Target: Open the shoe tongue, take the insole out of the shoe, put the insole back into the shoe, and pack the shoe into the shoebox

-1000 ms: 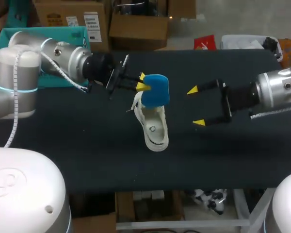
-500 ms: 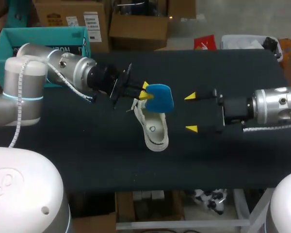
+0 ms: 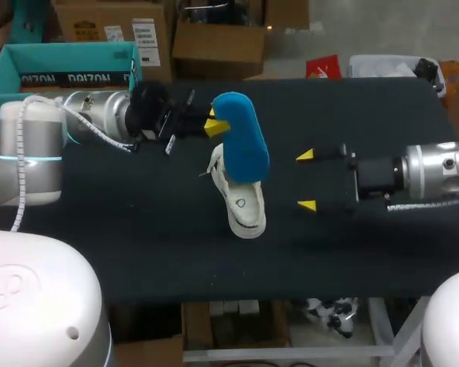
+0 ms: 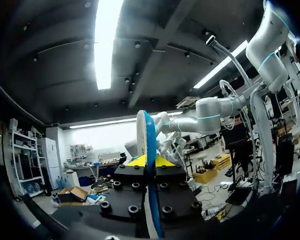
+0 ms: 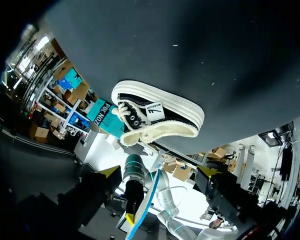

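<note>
Your left claw (image 3: pixel 212 127) clamps blue insole (image 3: pixel 241 138) at one end, above shoe (image 3: pixel 243 202). Your right claw (image 3: pixel 306 180) gapes wide, empty, near shoe's opposite side. Shoebox (image 3: pixel 61 65) well apart from shoe, past left claw.

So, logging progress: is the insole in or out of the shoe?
Out. The left gripper is shut on the blue insole, and the right wrist view shows it apart from the shoe.
</note>
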Motion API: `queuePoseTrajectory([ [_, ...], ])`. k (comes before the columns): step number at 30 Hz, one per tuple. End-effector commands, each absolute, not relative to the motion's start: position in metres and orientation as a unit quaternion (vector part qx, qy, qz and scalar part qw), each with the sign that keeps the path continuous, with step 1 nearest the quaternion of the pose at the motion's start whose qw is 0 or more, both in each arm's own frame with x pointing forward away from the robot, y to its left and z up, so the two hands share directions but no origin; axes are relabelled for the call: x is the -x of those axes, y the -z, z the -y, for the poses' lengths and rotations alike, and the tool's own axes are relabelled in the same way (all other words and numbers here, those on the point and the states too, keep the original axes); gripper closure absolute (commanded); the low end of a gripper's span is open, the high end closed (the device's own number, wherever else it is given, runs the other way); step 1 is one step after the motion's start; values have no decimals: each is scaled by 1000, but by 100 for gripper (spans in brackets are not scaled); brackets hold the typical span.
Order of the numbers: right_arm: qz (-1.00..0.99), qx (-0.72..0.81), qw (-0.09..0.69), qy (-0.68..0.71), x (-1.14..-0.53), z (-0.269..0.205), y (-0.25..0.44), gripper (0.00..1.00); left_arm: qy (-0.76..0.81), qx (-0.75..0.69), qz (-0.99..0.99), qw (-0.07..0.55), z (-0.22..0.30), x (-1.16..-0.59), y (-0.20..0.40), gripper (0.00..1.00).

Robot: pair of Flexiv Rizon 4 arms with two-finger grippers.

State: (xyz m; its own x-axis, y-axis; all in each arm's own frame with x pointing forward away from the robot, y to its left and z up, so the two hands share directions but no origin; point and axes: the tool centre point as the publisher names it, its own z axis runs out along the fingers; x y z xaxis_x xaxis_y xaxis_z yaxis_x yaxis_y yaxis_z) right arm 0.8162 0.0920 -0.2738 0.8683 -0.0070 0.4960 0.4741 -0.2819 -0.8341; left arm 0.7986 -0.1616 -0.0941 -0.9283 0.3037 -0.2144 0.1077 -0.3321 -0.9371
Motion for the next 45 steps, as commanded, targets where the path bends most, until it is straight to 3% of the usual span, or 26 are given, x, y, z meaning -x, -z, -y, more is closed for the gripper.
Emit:
queuePoseTrajectory([
  [1,152,773,579,208,-813,-91,273,0,-798,158,577,80,160,-799,94,100],
  [21,137,772,588,200,-808,-103,280,0,-776,106,607,135,156,-796,80,100],
  [45,95,770,602,187,-809,-113,284,0,-776,106,607,135,156,-796,80,100],
])
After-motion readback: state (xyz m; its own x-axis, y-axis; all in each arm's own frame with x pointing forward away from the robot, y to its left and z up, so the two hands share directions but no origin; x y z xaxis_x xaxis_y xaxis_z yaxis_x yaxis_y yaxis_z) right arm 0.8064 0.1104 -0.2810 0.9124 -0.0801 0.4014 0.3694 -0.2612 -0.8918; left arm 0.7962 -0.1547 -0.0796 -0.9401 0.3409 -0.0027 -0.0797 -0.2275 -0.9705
